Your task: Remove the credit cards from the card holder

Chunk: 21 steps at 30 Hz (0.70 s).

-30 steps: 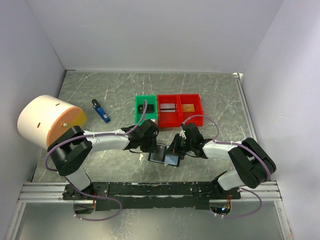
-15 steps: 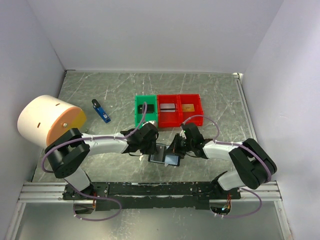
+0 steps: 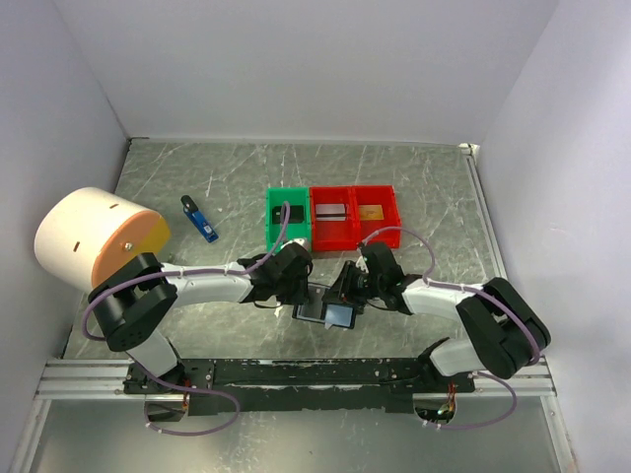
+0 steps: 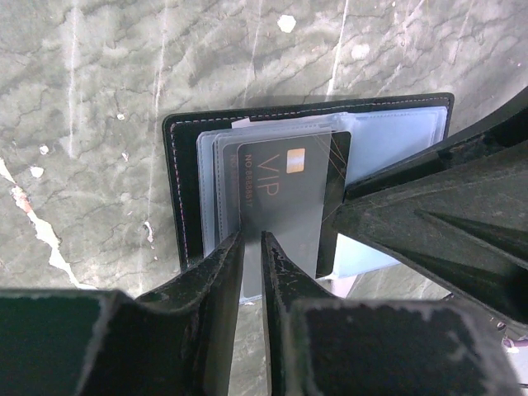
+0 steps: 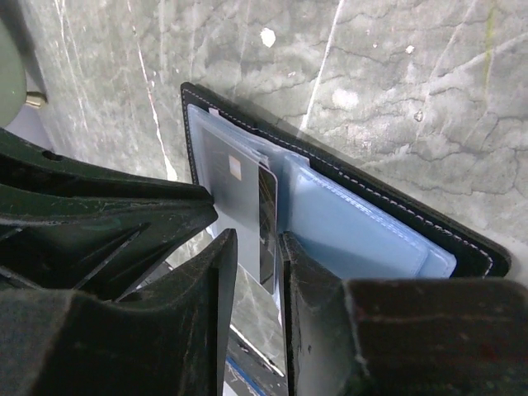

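Observation:
The black card holder (image 3: pixel 337 316) lies open near the table's front edge, its pale blue sleeves (image 5: pixel 363 239) facing up. A black credit card (image 4: pixel 289 198) marked VIP sits in a sleeve, with a dark strip of it (image 5: pixel 266 223) sticking out bare. My left gripper (image 3: pixel 301 296) (image 4: pixel 252 243) points down at the sleeve's near edge with a narrow slit between its jaws and nothing pinched. From the other side, my right gripper (image 3: pixel 347 294) (image 5: pixel 260 247) is open, its fingers either side of the card's bare strip.
Behind the holder stand a green bin (image 3: pixel 273 225) with a black card and two red bins (image 3: pixel 333 236) with a grey and a gold card. A blue and black stick (image 3: pixel 200 219) and a big white and orange cylinder (image 3: pixel 94 236) are at the left.
The right gripper's jaws have parted from shut to open over the card. The left arm's elbow settled slightly lower earlier; the holder has stayed put.

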Each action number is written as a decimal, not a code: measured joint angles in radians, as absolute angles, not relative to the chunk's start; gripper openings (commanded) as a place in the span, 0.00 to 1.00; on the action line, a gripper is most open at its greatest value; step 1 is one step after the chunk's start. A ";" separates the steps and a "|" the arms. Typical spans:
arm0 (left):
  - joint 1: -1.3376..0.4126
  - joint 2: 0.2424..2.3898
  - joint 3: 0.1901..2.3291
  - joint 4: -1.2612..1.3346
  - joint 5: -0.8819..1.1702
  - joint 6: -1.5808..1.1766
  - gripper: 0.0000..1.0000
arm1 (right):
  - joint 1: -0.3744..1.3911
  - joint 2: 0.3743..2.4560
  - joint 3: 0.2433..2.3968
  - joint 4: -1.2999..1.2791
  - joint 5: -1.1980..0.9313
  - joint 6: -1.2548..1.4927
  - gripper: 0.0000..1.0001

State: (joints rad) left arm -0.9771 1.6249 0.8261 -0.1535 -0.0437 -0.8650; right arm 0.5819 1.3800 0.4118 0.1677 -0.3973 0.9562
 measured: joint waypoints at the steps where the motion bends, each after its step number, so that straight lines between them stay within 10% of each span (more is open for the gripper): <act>1: -0.977 1.625 0.826 -0.154 -0.044 -0.865 0.27 | 0.582 1.385 0.411 0.171 -0.397 0.960 0.28; 21: -0.977 1.625 0.828 -0.160 -0.052 -0.869 0.27 | 0.562 1.335 0.373 0.186 -0.389 0.976 0.01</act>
